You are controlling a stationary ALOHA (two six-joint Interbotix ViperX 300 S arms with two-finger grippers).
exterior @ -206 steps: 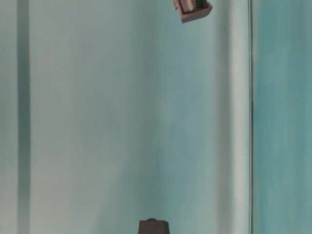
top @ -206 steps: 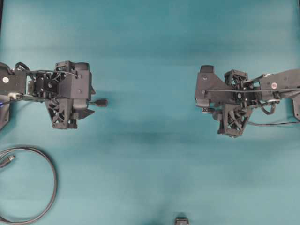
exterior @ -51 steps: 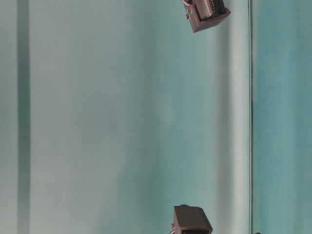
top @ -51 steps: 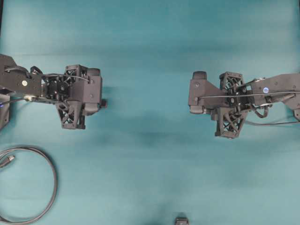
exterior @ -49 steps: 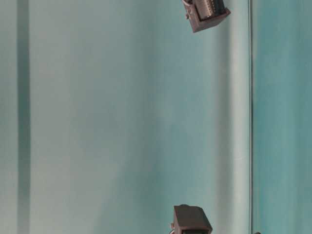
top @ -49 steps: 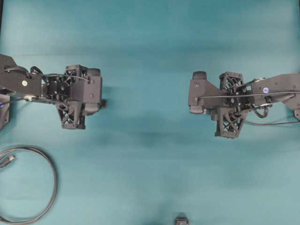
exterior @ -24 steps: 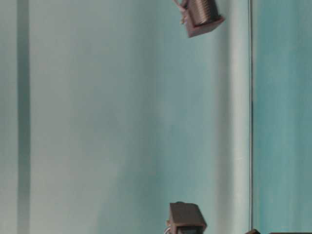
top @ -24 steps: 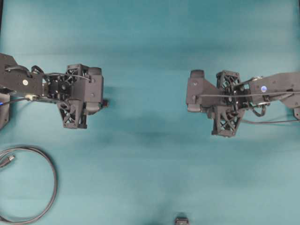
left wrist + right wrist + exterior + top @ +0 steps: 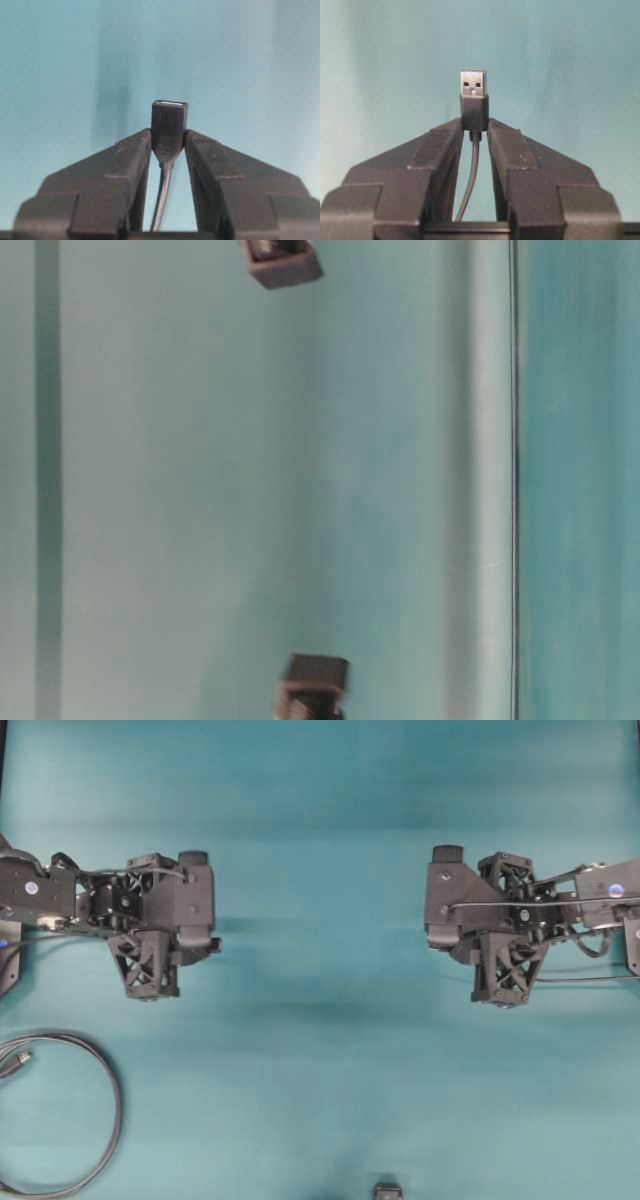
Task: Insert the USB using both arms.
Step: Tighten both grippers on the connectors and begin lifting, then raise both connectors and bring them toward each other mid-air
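The USB [image 9: 473, 84] stands pinched by its dark collar in the right end effector [image 9: 473, 132], out at three o'clock over the teal desk [image 9: 320, 1100]; only the wrist views reveal it. The left end effector [image 9: 168, 145], at nine o'clock, clamps the black socket end [image 9: 169, 122]. Nothing lies between them. A thicker looped cable [image 9: 100, 1070] rests at eight o'clock. Since half a second ago, both arms have drawn slightly apart.
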